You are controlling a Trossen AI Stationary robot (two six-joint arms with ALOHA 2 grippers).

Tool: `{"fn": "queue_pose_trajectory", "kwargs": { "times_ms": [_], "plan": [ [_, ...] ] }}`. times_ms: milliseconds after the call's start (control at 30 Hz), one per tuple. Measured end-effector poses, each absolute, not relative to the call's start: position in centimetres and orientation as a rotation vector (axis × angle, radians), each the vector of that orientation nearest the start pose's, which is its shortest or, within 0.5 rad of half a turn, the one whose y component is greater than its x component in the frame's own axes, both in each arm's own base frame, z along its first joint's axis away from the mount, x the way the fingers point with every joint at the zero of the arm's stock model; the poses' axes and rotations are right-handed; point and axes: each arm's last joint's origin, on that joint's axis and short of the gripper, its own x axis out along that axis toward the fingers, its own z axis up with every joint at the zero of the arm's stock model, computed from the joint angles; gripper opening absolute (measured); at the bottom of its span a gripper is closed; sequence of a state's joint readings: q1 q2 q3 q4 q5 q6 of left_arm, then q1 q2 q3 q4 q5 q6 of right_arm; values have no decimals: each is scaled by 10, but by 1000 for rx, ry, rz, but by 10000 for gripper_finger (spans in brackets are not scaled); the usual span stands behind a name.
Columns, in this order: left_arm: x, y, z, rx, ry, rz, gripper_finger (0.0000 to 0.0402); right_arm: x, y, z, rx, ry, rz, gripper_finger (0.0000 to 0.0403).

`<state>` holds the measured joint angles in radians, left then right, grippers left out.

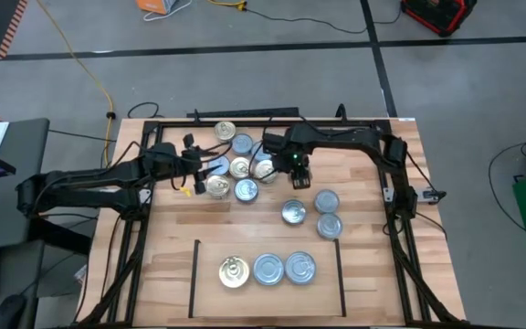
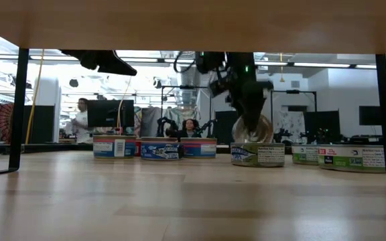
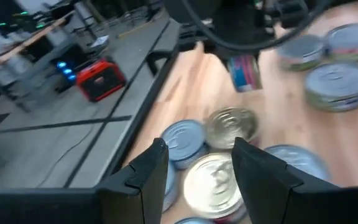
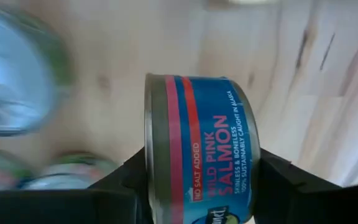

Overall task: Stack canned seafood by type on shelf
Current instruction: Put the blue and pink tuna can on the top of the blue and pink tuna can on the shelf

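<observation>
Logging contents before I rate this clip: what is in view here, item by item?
shelf cans: three, one gold top and two silver; in a row on the shelf.
cluster cans: about eight, gold and silver tops mixed; far middle of the table.
side cans: three, silver tops; right of the cluster.
salmon can: one, blue label; tipped on edge.
people: two; in the room beyond.
left gripper: dark, open; over the cluster.
right gripper: dark; shut on the salmon can.
</observation>
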<state>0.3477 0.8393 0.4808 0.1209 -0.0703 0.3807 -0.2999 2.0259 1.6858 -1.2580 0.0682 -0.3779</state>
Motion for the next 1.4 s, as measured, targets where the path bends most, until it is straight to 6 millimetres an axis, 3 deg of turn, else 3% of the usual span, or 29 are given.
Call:
{"fn": "queue_pose_trajectory", "kwargs": {
  "times_ms": [133,300,467,633,833,1100,1300,1400],
  "plan": [
    [171,62,255,332,251,307,168,373,-100,260,32,1468,73,205],
    [162,55,265,337,172,210,168,381,-84,313,249,1139,234,205],
    [149,48,271,335,140,158,168,403,-65,335,545,892,365,205],
    [136,33,277,382,99,102,168,421,-22,335,618,851,525,208],
    [123,25,288,357,11,195,168,431,20,341,631,809,617,210],
    [122,24,293,285,-44,228,168,448,45,339,764,760,636,215],
    [127,24,290,282,-22,214,168,460,58,317,851,826,614,210],
    [127,24,291,283,-23,215,168,462,62,317,862,826,618,209]
  ]
}}
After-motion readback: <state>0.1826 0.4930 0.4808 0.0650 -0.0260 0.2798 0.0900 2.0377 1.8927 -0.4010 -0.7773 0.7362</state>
